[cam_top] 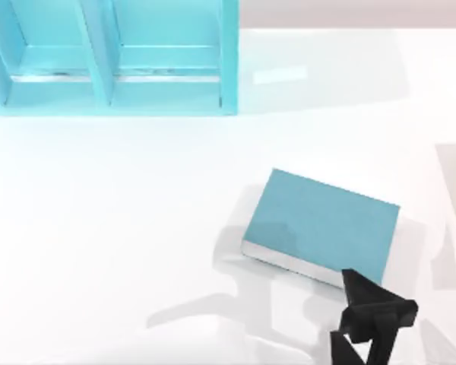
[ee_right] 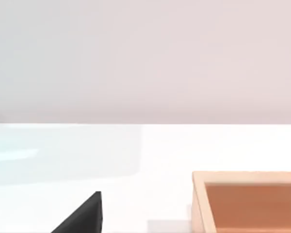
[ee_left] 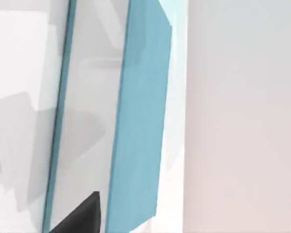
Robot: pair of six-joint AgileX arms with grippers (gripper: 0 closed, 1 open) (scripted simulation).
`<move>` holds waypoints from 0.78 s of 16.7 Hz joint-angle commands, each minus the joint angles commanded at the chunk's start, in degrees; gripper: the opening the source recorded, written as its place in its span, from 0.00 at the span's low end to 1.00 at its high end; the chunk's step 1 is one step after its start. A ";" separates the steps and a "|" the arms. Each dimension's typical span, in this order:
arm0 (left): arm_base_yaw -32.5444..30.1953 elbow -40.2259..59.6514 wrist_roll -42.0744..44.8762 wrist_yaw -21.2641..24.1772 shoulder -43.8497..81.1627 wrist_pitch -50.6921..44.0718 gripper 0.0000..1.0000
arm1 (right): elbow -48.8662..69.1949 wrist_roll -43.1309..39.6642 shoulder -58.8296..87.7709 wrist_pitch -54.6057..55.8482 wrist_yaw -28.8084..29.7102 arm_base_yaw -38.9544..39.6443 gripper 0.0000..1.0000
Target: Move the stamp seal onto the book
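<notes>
The stamp seal's place cannot be told from these views. The book (cam_top: 323,224) lies flat on the white table (cam_top: 99,228), right of centre and turned at a slant. Its plain teal cover faces up, and its white page edges face the near-left.

A black arm comes up from the near edge of the top view. Its gripper (cam_top: 357,283) is at the book's near-right corner, with the dark tip overlapping the edge of the cover. I take it for the left gripper, since the left wrist view looks at the book (ee_left: 140,121) from close by. There the teal cover, the white block of pages and the thin teal lower cover run as long slanted bands. A dark part of the left gripper (ee_left: 82,216) lies in front of the pages. Whether its jaws are released, clenched or grasping anything cannot be told.

A teal shelf unit (cam_top: 106,68) is at the far left of the table, well apart from the book. Two of its open compartments sit side by side, split by a divider, and their pale teal inner faces are in sight.

In the right wrist view a light wooden box (ee_right: 199,204) rests on the table, with its orange-brown inside partly visible. A dark part of the right gripper (ee_right: 82,216) shows nearby, apart from the box. Its jaw state cannot be told either.
</notes>
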 joint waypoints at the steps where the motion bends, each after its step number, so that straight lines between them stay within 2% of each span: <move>1: 0.00 0.00 0.00 0.00 0.00 0.00 1.00 | 0.00 0.00 0.00 0.00 0.00 0.00 1.00; 5: 0.31 -0.09 0.07 0.06 0.02 0.07 1.00 | 0.00 0.00 0.00 0.00 0.00 0.00 1.00; 8: 1.52 -2.31 3.30 1.52 -2.77 1.02 1.00 | 0.00 0.00 0.00 0.00 0.00 0.00 1.00; 13: 8.42 -13.54 20.81 9.87 -15.62 5.34 1.00 | 0.00 0.00 0.00 0.00 0.00 0.00 1.00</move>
